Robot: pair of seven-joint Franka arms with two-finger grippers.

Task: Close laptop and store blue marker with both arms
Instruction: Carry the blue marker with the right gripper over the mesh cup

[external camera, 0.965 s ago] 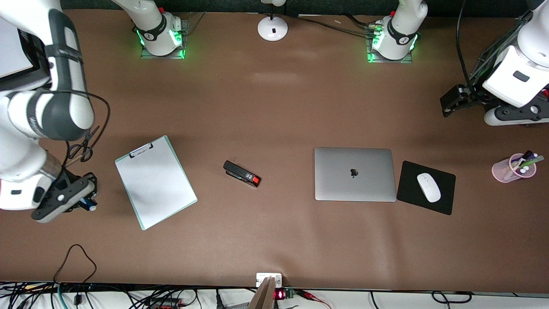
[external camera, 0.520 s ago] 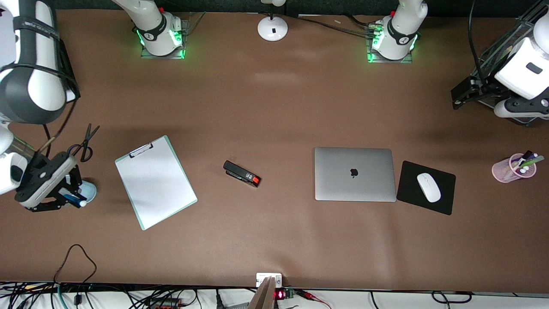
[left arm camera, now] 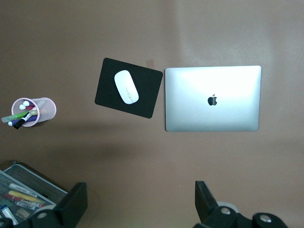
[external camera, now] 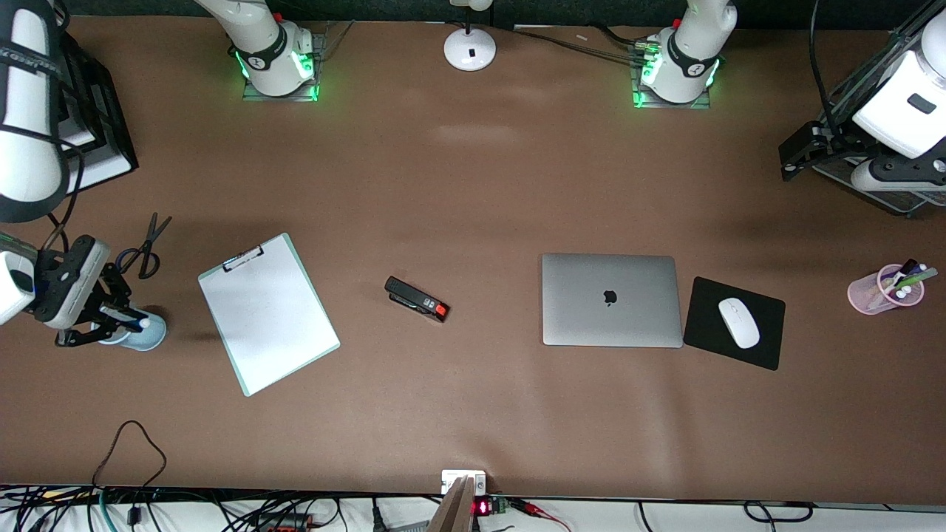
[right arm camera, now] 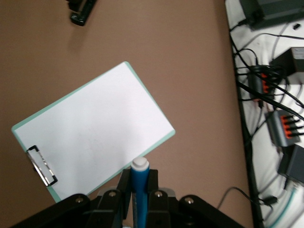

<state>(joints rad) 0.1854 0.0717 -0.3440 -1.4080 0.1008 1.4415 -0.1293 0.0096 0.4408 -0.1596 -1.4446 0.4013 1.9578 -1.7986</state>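
Our right gripper (external camera: 122, 323) is clamped tight on the blue marker (right arm camera: 139, 190), and in the right wrist view we can see the marker's white end poking out past the fingertips. It hangs over a pale blue cup (external camera: 144, 334) at the right arm's end of the counter (external camera: 473, 185), with the marker's white tip right above the cup. Just beside the gripper, toward the left arm's end, lies the clipboard (external camera: 267, 313), and the scissors (external camera: 145, 247) sit near it too. Farther along in that direction we get the black stapler (external camera: 417, 298), then the laptop (external camera: 611, 300), well apart from the gripper and already shut flat with the apple logo up. A white mouse (external camera: 738, 322) on a black mouse pad (external camera: 733, 322) sits just beside the laptop. Our left gripper (left arm camera: 142, 202) waits up high at the left arm's end, jaws spread wide and holding nothing, with the pink pen cup (external camera: 885, 288) and a wire mesh tray (left arm camera: 28, 194) close to it.
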